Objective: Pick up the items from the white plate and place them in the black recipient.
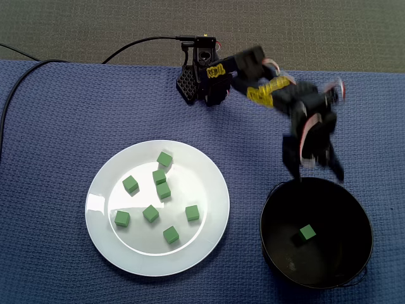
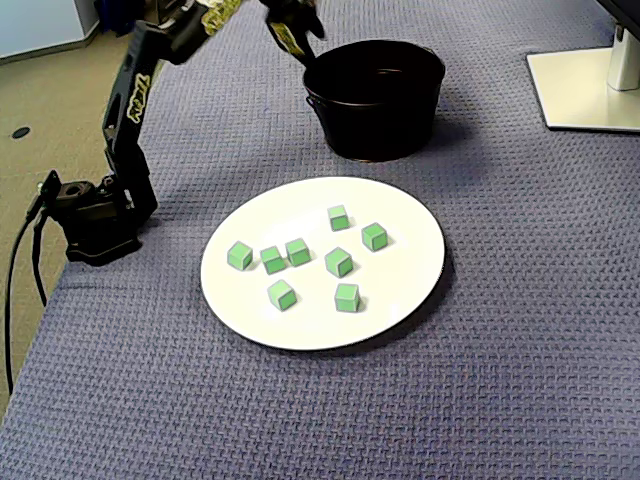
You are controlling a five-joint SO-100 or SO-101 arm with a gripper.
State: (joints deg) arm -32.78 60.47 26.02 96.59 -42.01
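Eight small green cubes on round white plate, left of the jaws
One more green cube sits in black round pot; black-and-yellow gripper hangs over its far rim, blurred, jaws look spread and empty; nearest plate cube lies down-left of it in this fixed view

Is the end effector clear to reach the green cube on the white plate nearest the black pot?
Probably yes. The end effector hangs open and empty over the rim of the round black pot; that small green cube sits apart from its neighbours on the round white plate, uncovered.
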